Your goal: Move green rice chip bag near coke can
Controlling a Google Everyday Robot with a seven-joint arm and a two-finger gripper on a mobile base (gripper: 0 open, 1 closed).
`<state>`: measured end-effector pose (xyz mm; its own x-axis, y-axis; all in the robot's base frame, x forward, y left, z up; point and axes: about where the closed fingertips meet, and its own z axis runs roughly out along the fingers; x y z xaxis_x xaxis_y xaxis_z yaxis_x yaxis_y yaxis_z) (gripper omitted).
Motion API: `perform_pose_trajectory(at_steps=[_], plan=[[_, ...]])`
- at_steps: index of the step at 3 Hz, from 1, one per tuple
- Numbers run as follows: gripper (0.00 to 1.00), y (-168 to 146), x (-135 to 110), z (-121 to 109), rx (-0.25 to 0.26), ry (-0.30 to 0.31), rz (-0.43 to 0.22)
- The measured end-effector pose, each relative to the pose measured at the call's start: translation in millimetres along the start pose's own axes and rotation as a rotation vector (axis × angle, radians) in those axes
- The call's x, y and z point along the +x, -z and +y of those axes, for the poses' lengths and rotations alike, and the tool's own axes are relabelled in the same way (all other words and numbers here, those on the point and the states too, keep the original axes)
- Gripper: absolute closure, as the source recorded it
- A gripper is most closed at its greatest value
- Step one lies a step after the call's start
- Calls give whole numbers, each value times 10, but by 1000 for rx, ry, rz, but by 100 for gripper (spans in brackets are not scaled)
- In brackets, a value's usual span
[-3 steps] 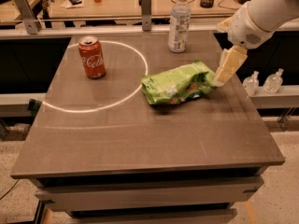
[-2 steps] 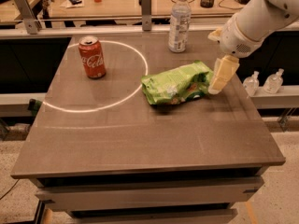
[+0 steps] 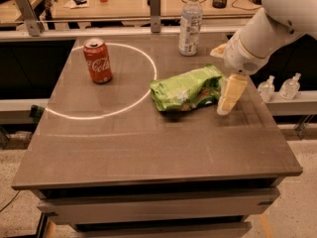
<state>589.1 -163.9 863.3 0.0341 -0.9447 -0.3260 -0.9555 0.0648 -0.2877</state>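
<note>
Fingers down by the bag, and they are wide open.
We see the bag lying on the table well right of the can; the gripper hangs farther right, touching the bag's far end.

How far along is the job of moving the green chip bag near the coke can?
Done: nothing visible; the green chip bag lies apart from the coke can. In hand: the gripper is at the bag's right end. Left: bringing the bag beside the can.
</note>
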Motion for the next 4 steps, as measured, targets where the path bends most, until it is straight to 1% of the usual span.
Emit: perform_pose_trajectory(at_steps=[1,2,3,4], plan=[[15,12,-145,112,-10,39,-25],[38,53,-200,176,-11,65,-36],[61,64,-197,197,-33,98,-36],[83,64,-152,208,-38,111,-24]])
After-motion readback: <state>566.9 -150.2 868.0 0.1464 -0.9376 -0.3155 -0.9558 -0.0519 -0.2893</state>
